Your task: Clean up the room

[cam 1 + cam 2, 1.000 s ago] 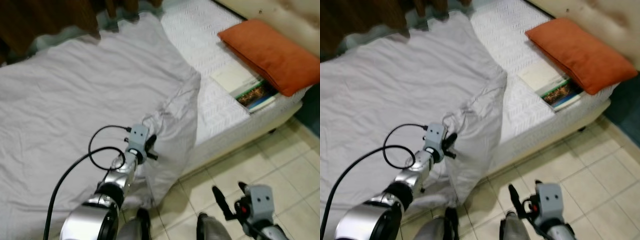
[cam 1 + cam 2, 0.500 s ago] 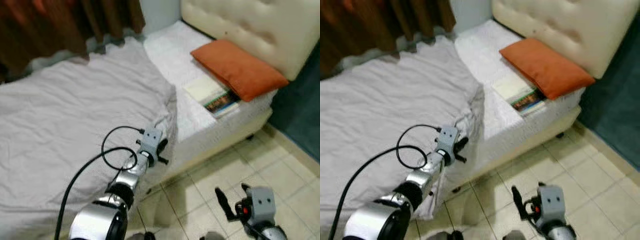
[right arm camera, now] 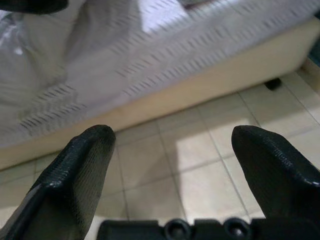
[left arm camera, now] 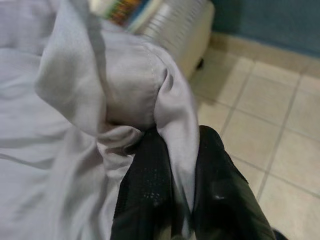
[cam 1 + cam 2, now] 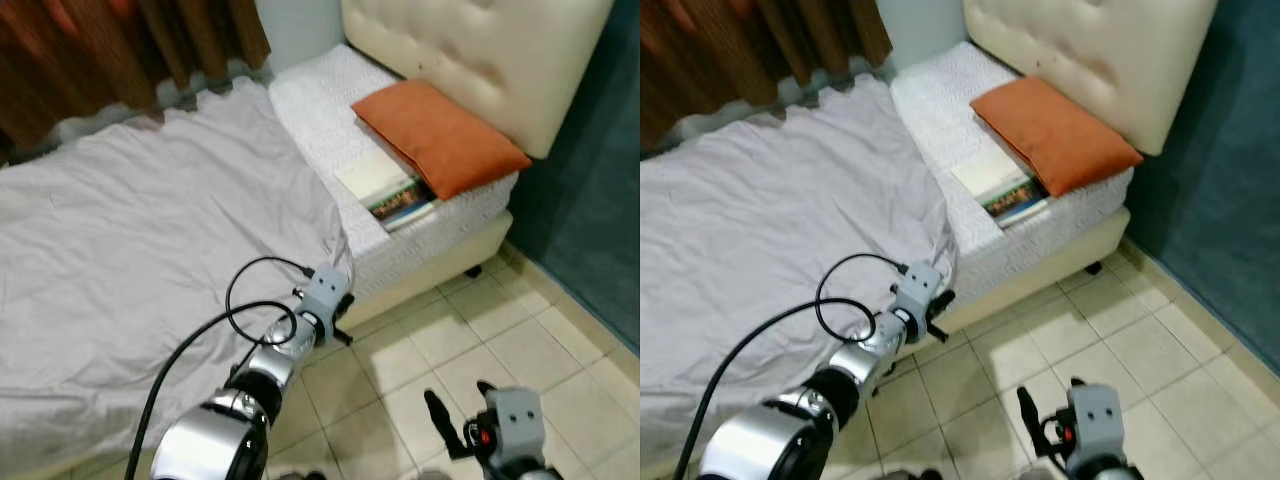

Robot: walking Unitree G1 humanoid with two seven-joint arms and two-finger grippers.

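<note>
A pale grey sheet [image 5: 150,240] covers most of the bed, and its near corner hangs at the bed's edge. My left gripper [image 5: 338,318] is shut on that corner; in the left wrist view a fold of the sheet [image 4: 125,90] is pinched between the two black fingers [image 4: 150,185]. An orange pillow [image 5: 435,135] lies by the cream headboard, with a book [image 5: 392,190] next to it on the bare white mattress [image 5: 320,110]. My right gripper [image 5: 462,415] hangs open low over the floor tiles, nothing between its fingers [image 3: 80,170].
A cream tufted headboard [image 5: 480,50] stands at the far right of the bed. Dark brown curtains [image 5: 110,50] hang behind the bed. A teal wall [image 5: 600,200] runs along the right. Beige tiled floor [image 5: 500,330] lies beside the bed.
The camera has pulled back and lifted, so the headboard and the teal wall now show. My left gripper still holds the sheet corner, which now lies flatter along the bed's edge.
</note>
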